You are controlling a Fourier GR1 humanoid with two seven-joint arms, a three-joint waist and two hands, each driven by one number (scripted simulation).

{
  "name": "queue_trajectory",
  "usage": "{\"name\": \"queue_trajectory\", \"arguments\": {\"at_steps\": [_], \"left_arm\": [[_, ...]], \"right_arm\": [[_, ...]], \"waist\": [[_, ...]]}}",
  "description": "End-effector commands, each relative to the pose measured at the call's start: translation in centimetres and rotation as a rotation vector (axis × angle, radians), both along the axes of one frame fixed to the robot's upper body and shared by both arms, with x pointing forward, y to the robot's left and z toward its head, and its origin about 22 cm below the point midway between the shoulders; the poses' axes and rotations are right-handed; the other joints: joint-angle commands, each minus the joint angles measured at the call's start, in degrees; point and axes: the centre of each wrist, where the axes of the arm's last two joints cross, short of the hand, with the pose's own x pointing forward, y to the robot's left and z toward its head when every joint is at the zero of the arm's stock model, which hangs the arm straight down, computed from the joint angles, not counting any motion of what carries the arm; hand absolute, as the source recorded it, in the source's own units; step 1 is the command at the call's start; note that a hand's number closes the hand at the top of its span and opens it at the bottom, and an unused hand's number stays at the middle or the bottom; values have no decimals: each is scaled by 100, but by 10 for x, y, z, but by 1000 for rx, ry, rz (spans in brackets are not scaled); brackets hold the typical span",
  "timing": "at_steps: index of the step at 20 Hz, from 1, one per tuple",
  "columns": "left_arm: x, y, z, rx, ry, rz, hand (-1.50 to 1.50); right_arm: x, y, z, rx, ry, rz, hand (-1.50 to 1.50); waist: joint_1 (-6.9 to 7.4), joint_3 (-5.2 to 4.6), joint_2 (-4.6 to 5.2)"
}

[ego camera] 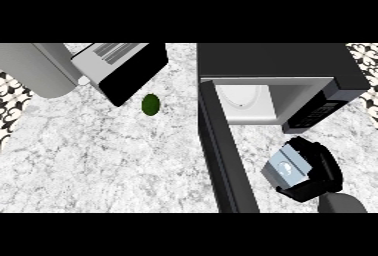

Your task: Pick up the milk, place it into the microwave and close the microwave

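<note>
Head view: right hand (319, 172) curled round milk carton (286, 167) just before open microwave (284, 82) — likely light, stiff, slightly crushable; best held by flat sides. Left hand unseen.

No text, label, brand or number can be read on anything here.

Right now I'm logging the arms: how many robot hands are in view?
1. The right hand is at the lower right, in front of the open microwave, its fingers curled round the milk. The left hand is out of view.
</note>
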Motion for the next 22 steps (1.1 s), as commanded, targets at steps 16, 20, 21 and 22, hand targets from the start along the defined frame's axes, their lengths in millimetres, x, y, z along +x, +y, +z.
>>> {"name": "queue_trajectory", "arguments": {"at_steps": [16,20,21,22], "left_arm": [[-12,35,-7,-8,8,44,-150],[-18,37,-7,17,19,13,-150],[-1,30,-8,15,6,31,-150],[-17,45,-3,21,19,37,-150]], "right_arm": [[3,98,91,35,-81,-93,150],[29,106,95,-61,-79,-188,150],[46,102,110,-71,-73,-194,150],[40,112,103,-90,-43,-235,150]], "waist": [[101,8,43],[133,9,45],[106,10,57],[134,8,45]]}}
